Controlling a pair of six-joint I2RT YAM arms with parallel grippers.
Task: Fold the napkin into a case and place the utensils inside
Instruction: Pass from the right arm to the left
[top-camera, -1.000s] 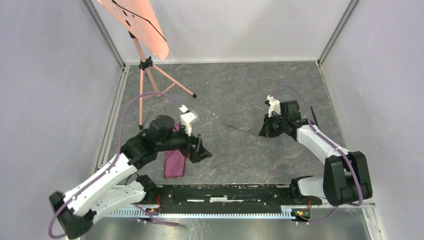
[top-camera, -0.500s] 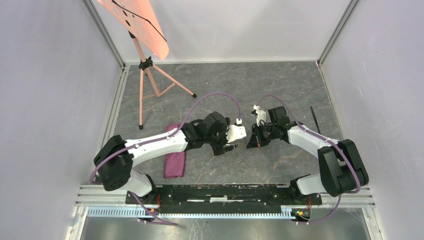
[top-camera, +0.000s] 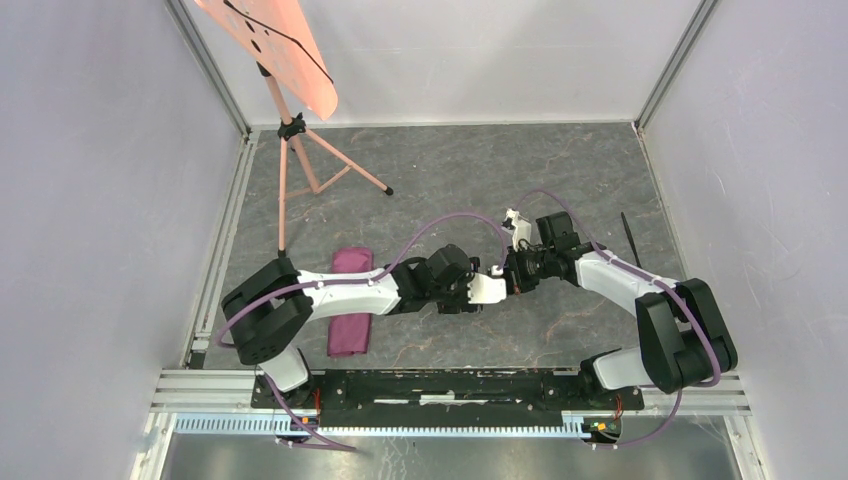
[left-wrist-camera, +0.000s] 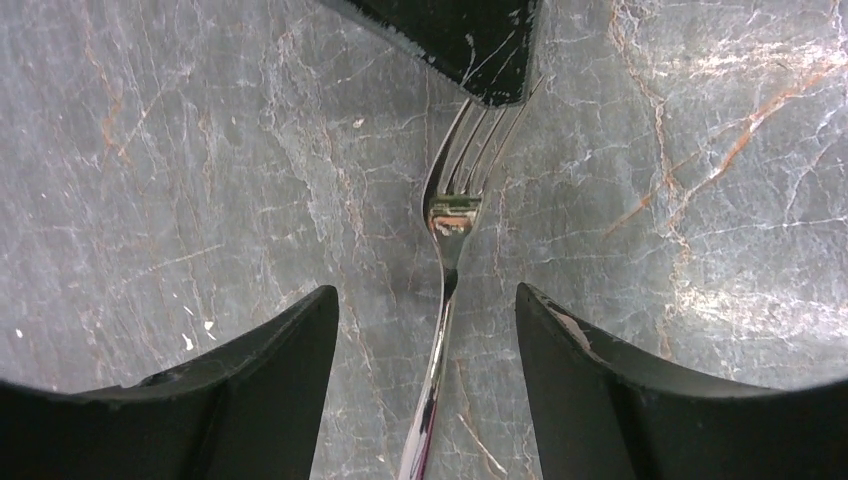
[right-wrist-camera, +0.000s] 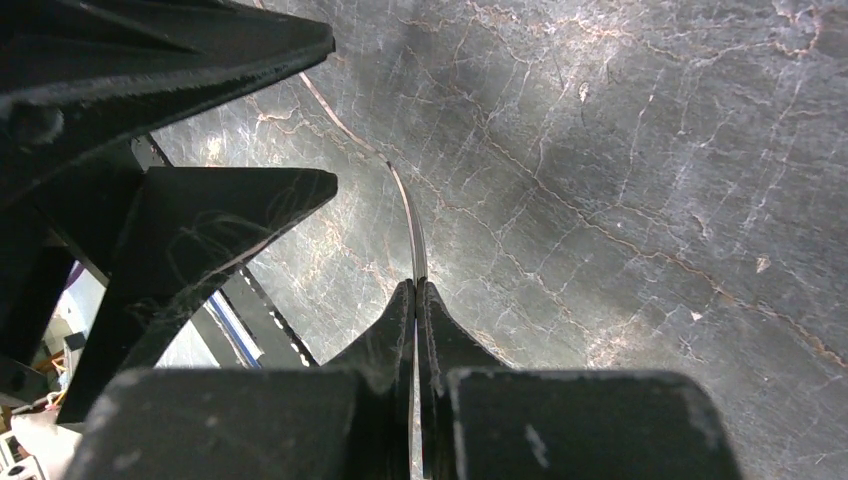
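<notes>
The case (top-camera: 348, 330), a long narrow plum-maroon pouch, lies left of centre with my left arm crossing over its middle. The fork (left-wrist-camera: 451, 212) is held, silvery, above the marble floor. My right gripper (right-wrist-camera: 415, 288) is shut on its tine end, and the handle (right-wrist-camera: 398, 185) curves away from it. My left gripper (left-wrist-camera: 425, 292) is open with its fingers (left-wrist-camera: 270, 370) either side of the fork's handle, not touching it. In the top view the two grippers meet at centre, left gripper (top-camera: 492, 288) against right gripper (top-camera: 512, 277). The second utensil (top-camera: 629, 236), dark and slim, lies near the right wall.
A pink tripod stand (top-camera: 300, 150) carrying an orange board (top-camera: 270, 40) stands at the back left. Pale walls enclose the marble floor (top-camera: 450, 170) on three sides. A black rail (top-camera: 450, 385) runs along the near edge.
My left arm swung right from over the case to the fork and now straddles its handle. My right gripper moved left, still shut on the fork's tine end.
</notes>
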